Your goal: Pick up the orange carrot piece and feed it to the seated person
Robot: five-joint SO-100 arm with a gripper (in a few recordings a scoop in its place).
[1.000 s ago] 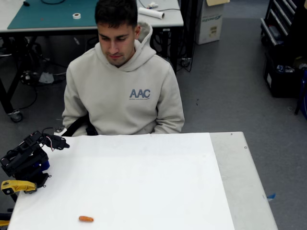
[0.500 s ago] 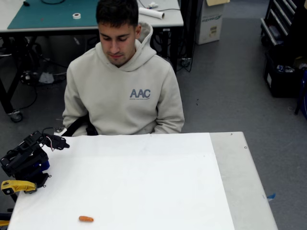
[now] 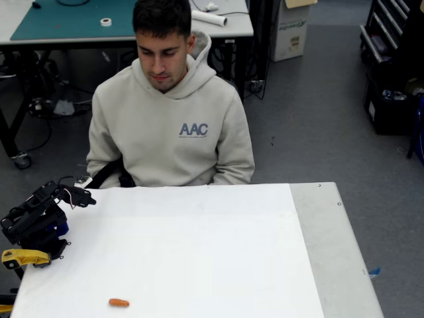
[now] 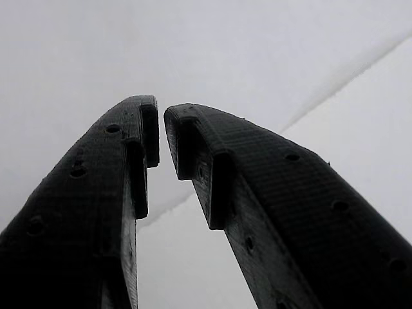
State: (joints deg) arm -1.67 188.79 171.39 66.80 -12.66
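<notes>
At the fixed view's left edge my claw (image 3: 83,197) sits folded, its tips nearly clenched on nothing. The carrot (image 3: 119,303) lies lower and to its right on the tabletop (image 3: 199,252), long axis left-right; the person (image 3: 171,112) sits upper centre.

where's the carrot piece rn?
In the fixed view, the orange carrot piece lies on the white table near its bottom-left edge, right of the yellow clamp handle, apart from the arm.
</notes>
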